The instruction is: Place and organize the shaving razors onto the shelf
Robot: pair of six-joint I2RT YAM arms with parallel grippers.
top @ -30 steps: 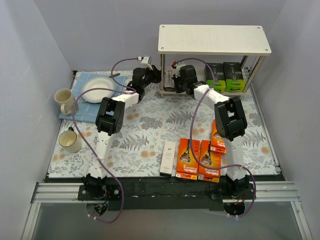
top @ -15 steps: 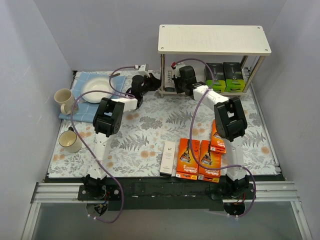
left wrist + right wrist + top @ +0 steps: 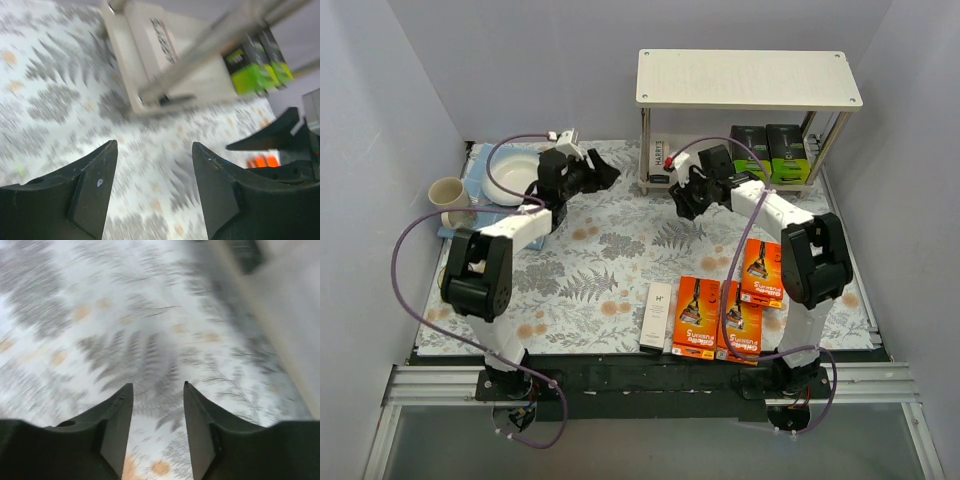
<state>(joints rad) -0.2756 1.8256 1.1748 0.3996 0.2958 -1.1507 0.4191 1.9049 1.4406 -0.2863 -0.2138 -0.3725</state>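
My left gripper (image 3: 155, 187) hangs wide open and empty over the fern-print cloth (image 3: 620, 250), left of the shelf (image 3: 750, 80). My right gripper (image 3: 157, 427) is parted too, holding nothing, just in front of the shelf's lower board. On that board I see a white Harry's box (image 3: 660, 157) and two black-and-green boxes (image 3: 752, 155). Three orange boxes (image 3: 695, 318) and a white Harry's box (image 3: 658, 314) lie at the near edge.

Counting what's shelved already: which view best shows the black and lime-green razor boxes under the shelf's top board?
Top external: both black and lime-green razor boxes stand side by side, sharp, on the lower board of the pale wooden shelf. Left wrist shows them blurred and tilted. Right wrist shows none recognisably.
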